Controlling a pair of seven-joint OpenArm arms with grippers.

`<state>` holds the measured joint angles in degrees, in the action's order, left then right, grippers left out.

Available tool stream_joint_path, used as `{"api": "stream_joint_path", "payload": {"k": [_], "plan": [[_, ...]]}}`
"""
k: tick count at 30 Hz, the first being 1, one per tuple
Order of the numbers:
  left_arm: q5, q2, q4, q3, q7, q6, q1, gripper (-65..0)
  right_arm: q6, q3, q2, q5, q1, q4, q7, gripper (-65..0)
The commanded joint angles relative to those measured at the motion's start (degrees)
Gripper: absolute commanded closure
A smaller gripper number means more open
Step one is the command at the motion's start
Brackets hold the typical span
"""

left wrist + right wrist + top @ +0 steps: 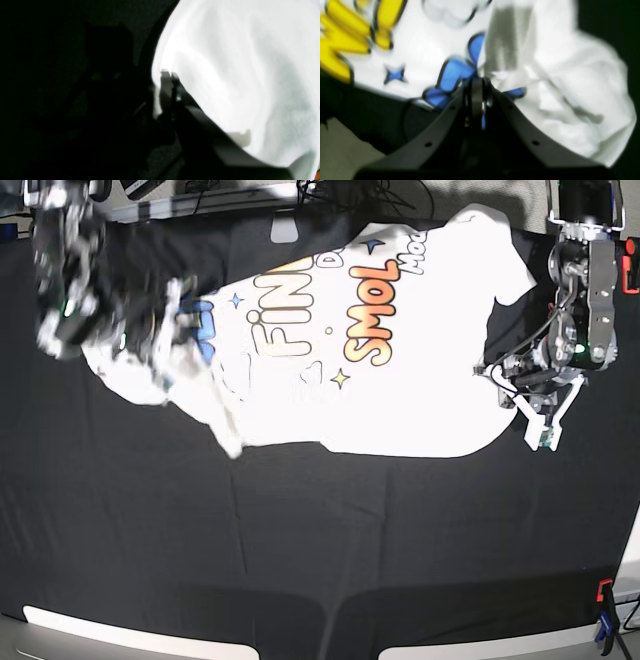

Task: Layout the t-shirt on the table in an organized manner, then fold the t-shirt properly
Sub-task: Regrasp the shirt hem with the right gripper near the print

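Across the table (320, 540) the t-shirt (400, 380) is lying sideways btwn both arms, w/ right gripper (477, 86) pinching its bunched end, left gripper (170, 75) clamping opposite edge.

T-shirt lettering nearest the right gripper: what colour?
Blue with dark outlines on the t-shirt, beside the right gripper; clearest in the right wrist view.

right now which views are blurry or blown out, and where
Left wrist view: the t-shirt is white with soft grey folds visible, everything else near black. Right wrist view: soft focus, the yellow and blue print smeared. Base view: mostly sharp, but the right gripper and its arm are motion-blurred; the table is dim.
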<state>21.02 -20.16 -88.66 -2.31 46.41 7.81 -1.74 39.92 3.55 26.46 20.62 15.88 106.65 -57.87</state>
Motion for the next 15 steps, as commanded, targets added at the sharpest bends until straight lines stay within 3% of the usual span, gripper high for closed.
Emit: {"api": "stream_joint_path", "payload": {"k": [1, 3, 6, 9, 11, 15], "plan": [[0.3, -0.7, -1.1, -0.3, -1.1, 0.4, 0.9, 0.0, 0.1, 0.5, 0.7, -0.3, 0.2, 1.7, 3.4, 0.0], [0.3, -0.7, -1.1, -0.3, -1.1, 0.4, 0.9, 0.0, 0.1, 0.5, 0.7, -0.5, 1.3, 2.0, 6.2, 0.0], [0.3, -0.7, -1.1, -0.3, -1.1, 0.4, 0.9, 0.0, 0.1, 0.5, 0.7, 1.6, 1.3, 2.0, 6.3, 0.0], [0.3, -0.6, -1.1, -0.3, -1.1, 0.4, 0.9, 0.0, 0.1, 0.5, 0.7, 5.8, 1.3, 2.0, 6.5, -20.5], [0.3, -0.6, -1.1, -0.3, -1.1, 0.4, 0.9, 0.0, 0.1, 0.5, 0.7, 9.2, 1.2, 2.0, 8.2, -29.4], [0.3, -0.7, -1.1, -0.3, -1.1, 0.4, 0.9, 0.0, 0.1, 0.5, 0.7, 17.9, 1.1, 2.0, 10.5, -31.6]]}}
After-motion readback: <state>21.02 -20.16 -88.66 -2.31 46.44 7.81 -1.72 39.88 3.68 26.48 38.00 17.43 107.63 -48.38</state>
